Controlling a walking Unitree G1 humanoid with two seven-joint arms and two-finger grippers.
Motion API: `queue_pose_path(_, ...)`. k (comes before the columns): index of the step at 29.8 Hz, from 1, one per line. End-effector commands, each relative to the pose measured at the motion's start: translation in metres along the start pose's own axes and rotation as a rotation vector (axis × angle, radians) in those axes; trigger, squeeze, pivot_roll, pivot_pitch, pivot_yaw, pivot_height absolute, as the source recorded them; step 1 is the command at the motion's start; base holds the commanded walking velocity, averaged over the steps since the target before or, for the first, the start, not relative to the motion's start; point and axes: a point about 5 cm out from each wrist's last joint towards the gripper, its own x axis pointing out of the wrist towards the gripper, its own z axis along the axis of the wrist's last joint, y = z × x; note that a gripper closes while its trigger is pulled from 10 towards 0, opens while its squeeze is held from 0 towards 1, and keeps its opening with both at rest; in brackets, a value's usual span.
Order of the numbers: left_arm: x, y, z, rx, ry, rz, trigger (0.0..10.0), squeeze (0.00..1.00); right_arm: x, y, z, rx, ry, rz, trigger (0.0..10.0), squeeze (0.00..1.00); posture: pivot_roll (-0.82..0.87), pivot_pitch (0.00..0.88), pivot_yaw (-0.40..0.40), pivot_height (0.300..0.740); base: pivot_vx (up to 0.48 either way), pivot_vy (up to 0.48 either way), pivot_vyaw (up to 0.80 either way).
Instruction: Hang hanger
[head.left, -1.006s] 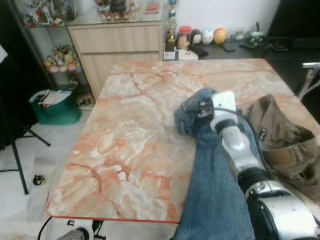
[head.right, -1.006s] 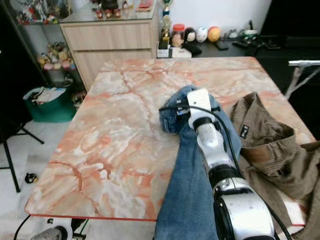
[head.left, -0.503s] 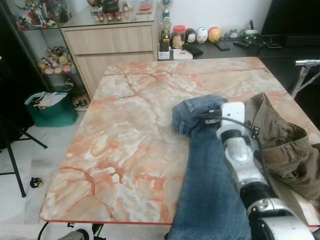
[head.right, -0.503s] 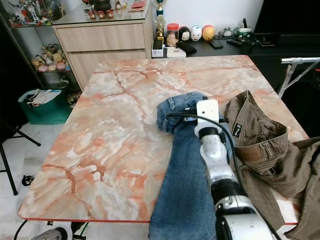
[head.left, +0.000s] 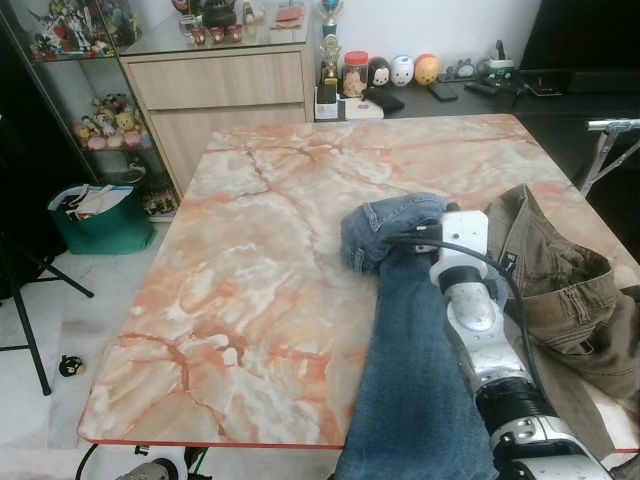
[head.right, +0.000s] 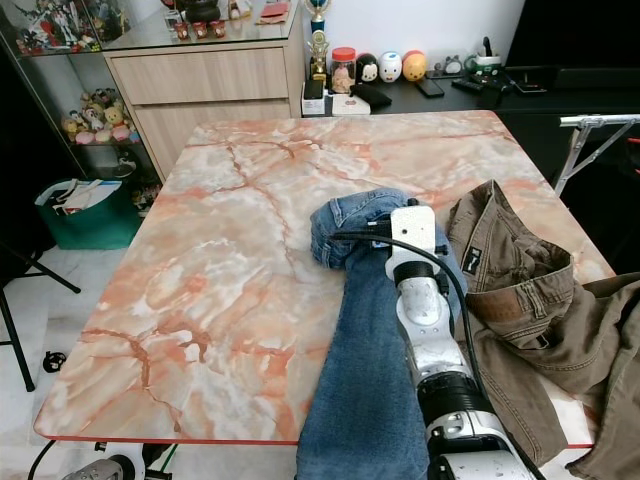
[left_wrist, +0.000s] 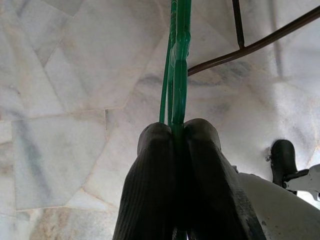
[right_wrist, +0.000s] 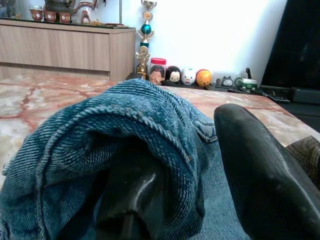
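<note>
A thin green hanger hangs over the pale tiled floor, with my left gripper shut on it. Blue jeans lie on the marble table, one end bunched near the middle and the rest trailing over the near edge. My right gripper is at that bunch. One finger is buried under the denim fold and the other finger stands clear of it, so the gripper is open around the thick fold. In the left eye view the right wrist rests against the bunch.
Brown trousers lie crumpled at the table's right side. A wooden cabinet and a dark shelf with small figures stand behind. On the floor at left sit a green bin and a black stand leg. A metal rack stands at right.
The head view has shifted, showing more of the table and brown trousers. My right gripper stays at the bunched end of the jeans, which has edged slightly left.
</note>
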Motion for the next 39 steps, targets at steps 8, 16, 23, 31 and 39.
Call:
queue_pose_path(8, -0.002, 0.005, -0.002, -0.003, 0.003, 0.002, 10.0, 0.00, -0.017, 0.002, -0.009, -0.002, 0.101, -0.001, 10.0, 1.00, 0.10, 0.002, 0.059, 0.740, 0.000, 0.000, 0.00)
queue_pose_path(16, -0.002, 0.005, -0.001, 0.000, 0.003, -0.001, 10.0, 0.00, -0.030, -0.013, -0.020, -0.056, 0.194, 0.015, 10.0, 1.00, 0.09, 0.002, 0.060, 0.740, 0.000, 0.000, 0.00)
queue_pose_path(23, -0.002, 0.006, -0.001, -0.003, 0.000, 0.003, 10.0, 0.00, -0.040, -0.007, 0.007, -0.080, 0.142, 0.140, 10.0, 0.15, 0.09, 0.005, 0.057, 0.740, 0.000, 0.000, 0.00)
queue_pose_path(31, -0.003, 0.008, -0.002, 0.004, 0.005, -0.004, 10.0, 0.00, -0.061, 0.009, 0.014, -0.077, 0.181, 0.277, 10.0, 0.00, 0.09, 0.006, 0.060, 0.740, 0.000, 0.000, 0.00)
queue_pose_path(39, -0.003, 0.007, -0.002, 0.002, 0.006, -0.006, 10.0, 0.00, -0.099, 0.028, 0.011, -0.032, 0.297, 0.456, 10.0, 0.00, 0.09, 0.007, 0.055, 0.740, 0.000, 0.000, 0.00)
